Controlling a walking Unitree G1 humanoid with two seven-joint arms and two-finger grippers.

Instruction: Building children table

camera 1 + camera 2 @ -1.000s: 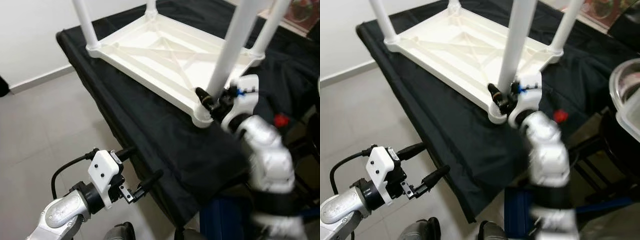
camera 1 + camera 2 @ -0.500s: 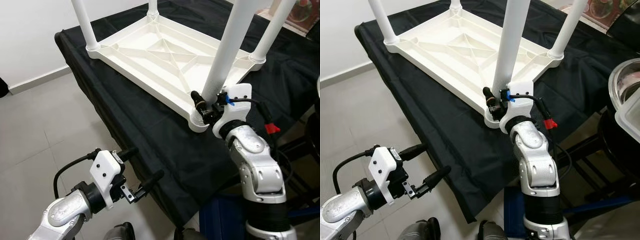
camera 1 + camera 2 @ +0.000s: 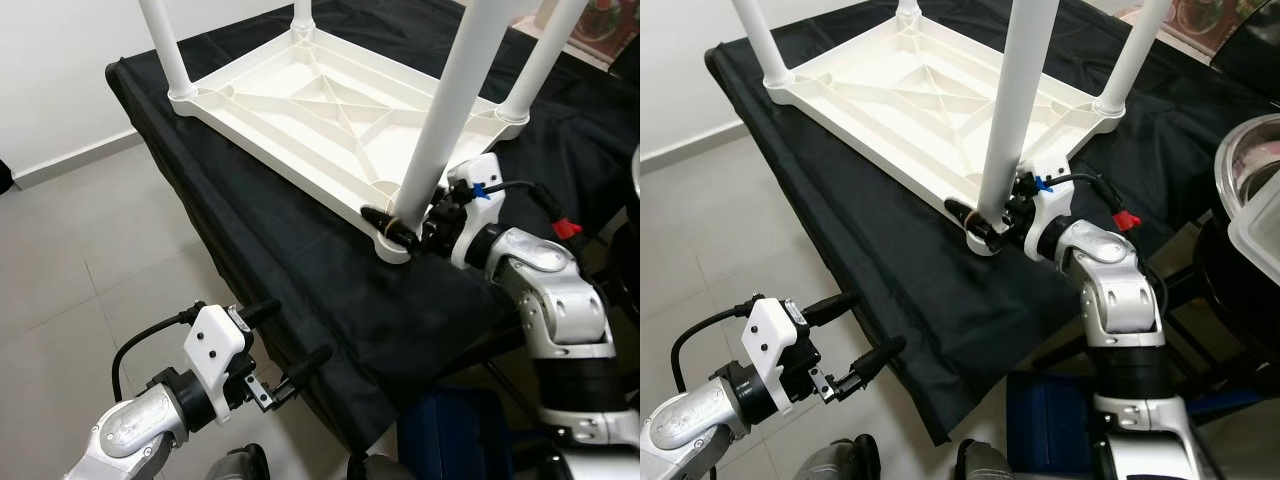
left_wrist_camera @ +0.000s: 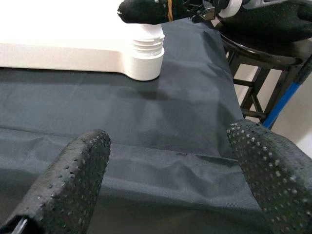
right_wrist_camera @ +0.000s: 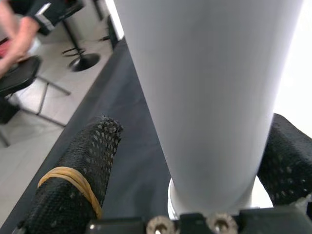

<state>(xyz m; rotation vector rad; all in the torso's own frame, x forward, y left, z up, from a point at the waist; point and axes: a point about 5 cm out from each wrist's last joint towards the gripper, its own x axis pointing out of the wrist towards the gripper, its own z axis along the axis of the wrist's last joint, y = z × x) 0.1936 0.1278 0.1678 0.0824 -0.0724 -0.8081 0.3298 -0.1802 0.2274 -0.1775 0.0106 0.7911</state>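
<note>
The right gripper [image 3: 408, 222] now sits at a different angle than half a second ago, down at the foot of the near leg [image 3: 447, 120] where it enters its corner socket [image 4: 144, 57], and the forearm has swung out to the right. In the right wrist view its fingers [image 5: 80, 171] stand either side of the leg with a gap showing — around it, not clamped. I judge it is seating or twisting that leg home.

The tabletop [image 3: 330, 110] lies upside down on the black cloth [image 3: 300, 270], all four legs standing up. That socket lies well back from the cloth's near edge, so room is left to push toward the robot.

The left gripper [image 3: 285, 345] hangs low at the cloth's edge, open and empty.
</note>
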